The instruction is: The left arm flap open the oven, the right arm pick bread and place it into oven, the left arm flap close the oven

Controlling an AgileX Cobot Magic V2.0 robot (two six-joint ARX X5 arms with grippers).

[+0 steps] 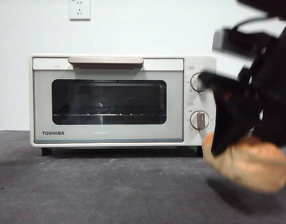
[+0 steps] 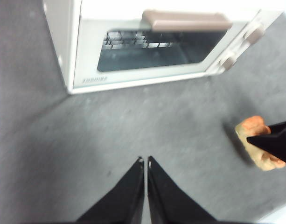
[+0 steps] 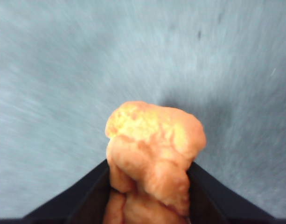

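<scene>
1. Oven (image 1: 108,100) at table rear, door closed.
2. Right gripper (image 3: 149,186) clamped on bread (image 1: 247,161), lifted clear of table (image 1: 101,191), at 4 o'clock from oven in front view.
3. Left gripper (image 2: 146,161) jaws together, holding nothing, over bare table facing oven door.

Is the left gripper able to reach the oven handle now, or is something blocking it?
Probably yes. The left gripper hangs over bare mat facing the oven, nothing before its handle. The bread is off to one side.
</scene>
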